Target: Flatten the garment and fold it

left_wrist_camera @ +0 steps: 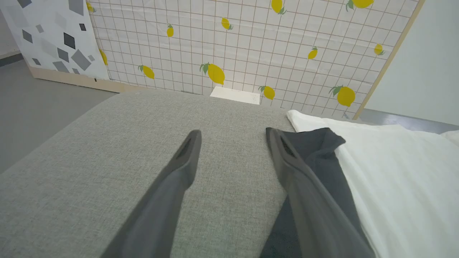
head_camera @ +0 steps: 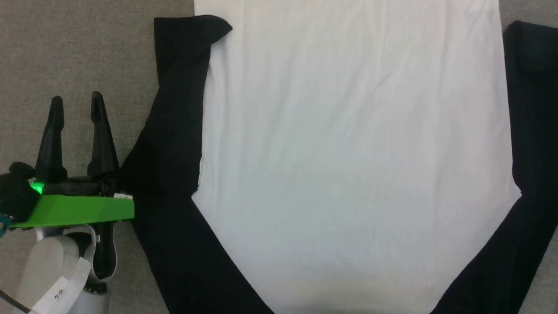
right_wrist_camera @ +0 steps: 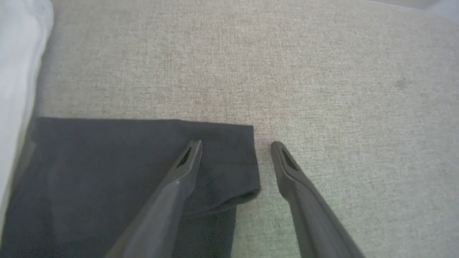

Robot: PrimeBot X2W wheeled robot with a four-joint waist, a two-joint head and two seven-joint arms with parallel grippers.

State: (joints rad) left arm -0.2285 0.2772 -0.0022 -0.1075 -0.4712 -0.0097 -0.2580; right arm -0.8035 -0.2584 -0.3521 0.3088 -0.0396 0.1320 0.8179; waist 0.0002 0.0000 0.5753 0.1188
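Fingers on left gripper (left_wrist_camera: 233, 131) and right gripper (right_wrist_camera: 235, 143) spread wide, empty (right straddling the garment (right_wrist_camera: 107, 161) edge).

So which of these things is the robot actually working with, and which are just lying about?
In the job: T-shirt, left gripper, right gripper, both open.
Just about: grey surface, lemon panel, white box, speckled panel.

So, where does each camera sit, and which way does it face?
Head view: on the head, looking down at the garment on the grey cushion; open left gripper and pale forearm show.
Left wrist view: looks along its fingers, over the cushion, to a lemon-print panel.
Right wrist view: looks down past the open right gripper at the right sleeve end.
Shared: the first two both show the left sleeve.
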